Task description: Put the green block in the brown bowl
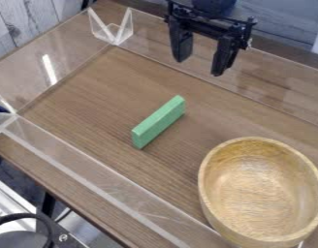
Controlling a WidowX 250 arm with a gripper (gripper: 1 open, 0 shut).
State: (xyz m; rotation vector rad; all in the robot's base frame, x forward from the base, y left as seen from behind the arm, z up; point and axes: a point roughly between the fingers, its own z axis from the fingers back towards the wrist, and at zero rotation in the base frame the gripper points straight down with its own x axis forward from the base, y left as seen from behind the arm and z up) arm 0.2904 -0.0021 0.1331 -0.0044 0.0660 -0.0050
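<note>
The green block (158, 122) lies flat on the wooden table, a slim bar running diagonally from lower left to upper right. To its lower right stands the brown bowl (264, 188), a large round light wooden bowl with nothing inside. My black gripper (202, 55) hangs above the table behind the block, pointing down, its two fingers open with nothing between them. It is apart from both the block and the bowl.
A clear acrylic wall (71, 155) borders the table along the left and front edges. A clear angled bracket (111, 27) stands at the back left. Black cables (46, 232) lie below the table's front edge.
</note>
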